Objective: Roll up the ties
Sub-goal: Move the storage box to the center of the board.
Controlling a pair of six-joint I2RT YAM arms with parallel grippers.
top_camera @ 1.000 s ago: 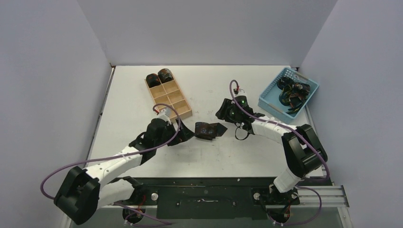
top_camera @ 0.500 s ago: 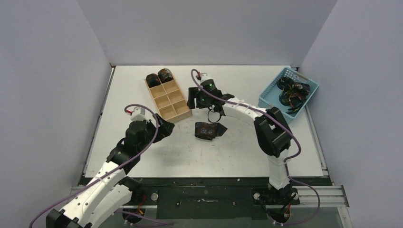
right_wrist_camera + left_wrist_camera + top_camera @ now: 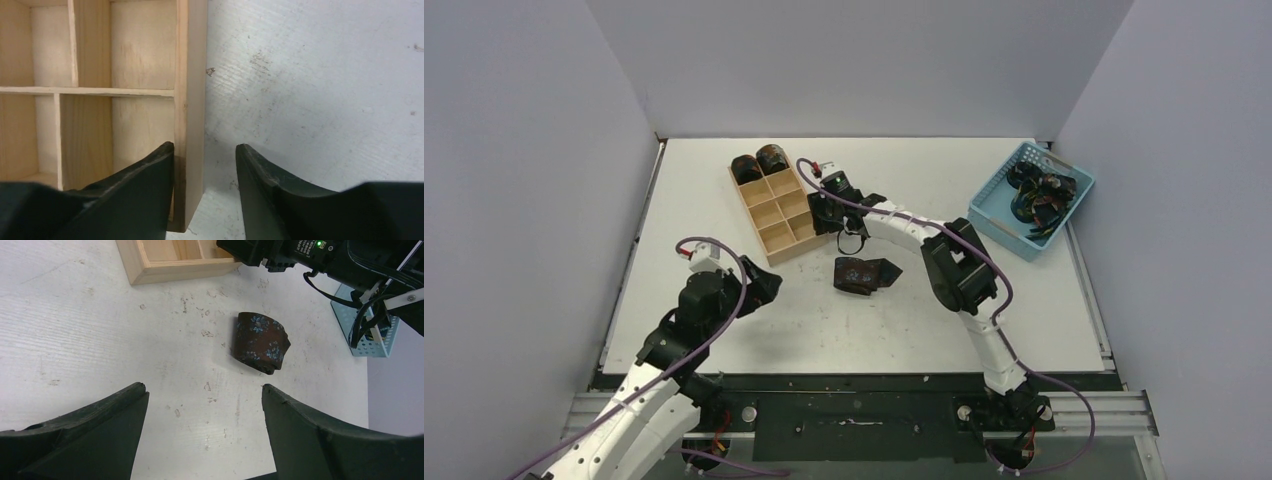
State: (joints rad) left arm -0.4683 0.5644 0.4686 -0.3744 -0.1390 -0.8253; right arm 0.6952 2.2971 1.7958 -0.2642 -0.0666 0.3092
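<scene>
At the tray (image 3: 190,75) wall, right gripper (image 3: 205,150) straddles it, jaws apart, probably to shift it; left gripper (image 3: 205,390) hangs spread, empty, facing rolled tie (image 3: 260,342).

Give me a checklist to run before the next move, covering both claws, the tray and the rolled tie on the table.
1. Left claw open and empty: ok.
2. Right claw open, straddling the side wall of the tray: ok.
3. Right claw touching that wall: cannot tell.
4. Rolled tie coiled, lying on the table apart from both claws: ok.
5. Free compartments in the tray: ok; only the two far ones hold coiled ties.
</scene>
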